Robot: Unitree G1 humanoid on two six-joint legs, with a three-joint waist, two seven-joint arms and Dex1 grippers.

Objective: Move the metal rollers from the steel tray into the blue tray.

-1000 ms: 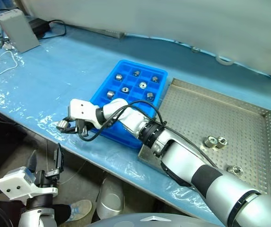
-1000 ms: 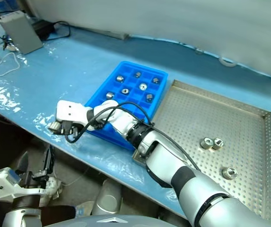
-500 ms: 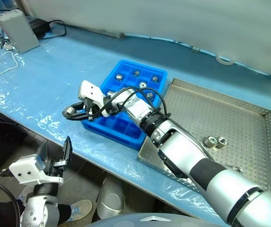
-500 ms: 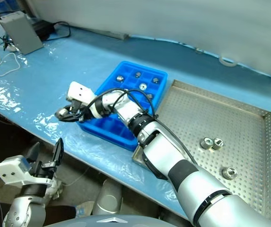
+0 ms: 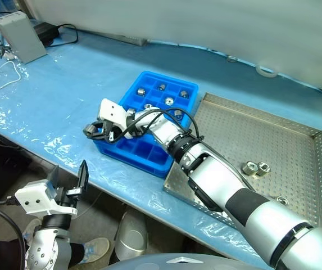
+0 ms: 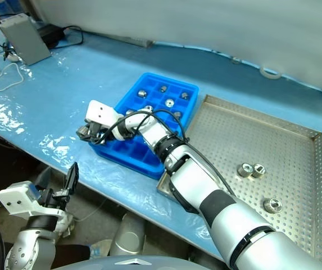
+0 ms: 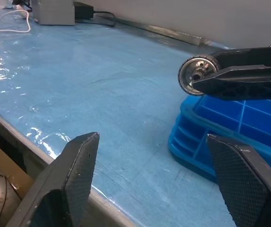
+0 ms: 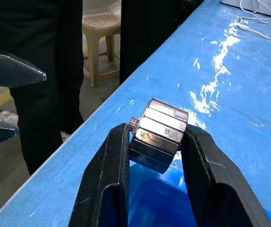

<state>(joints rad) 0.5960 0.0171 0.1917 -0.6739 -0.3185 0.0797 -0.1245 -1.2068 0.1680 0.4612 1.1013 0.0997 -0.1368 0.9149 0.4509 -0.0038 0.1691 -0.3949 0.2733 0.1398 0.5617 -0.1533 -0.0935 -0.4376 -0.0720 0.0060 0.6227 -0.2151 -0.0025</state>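
Roller (image 8: 158,135) pinched tight between the right gripper (image 5: 93,130)'s two black fingers – the right wrist view shows it best, a faceted silver piece with a little stub sticking out one end, hanging over the near-left corner of the blue tray (image 5: 128,148). The left wrist view catches the same roller end-on, round with a hollow middle, just above the tray's corner and not touching it.

The head views give the bigger layout that the wrist cams don't. The blue tray sits on the blue table cover (image 5: 65,84) with the steel tray (image 5: 245,135) just beside it on the right, their edges about touching. Seven or so rollers already sit in the far compartments of the blue tray, e.g. one at the far-left (image 5: 141,91). Three rollers are left on the steel tray – a pair touching each other (image 5: 255,167) and a single one (image 5: 282,200) nearer the front edge.

Right arm stretches across the body from the right, over the seam between the trays, wrist bent so the gripper points left and a bit downward.

Left gripper (image 5: 68,177) hangs in front of the table's near edge, fingers spread wide with nothing between them, pointing roughly level toward the table. The right wrist view shows a beige stool (image 8: 100,28) on the floor.
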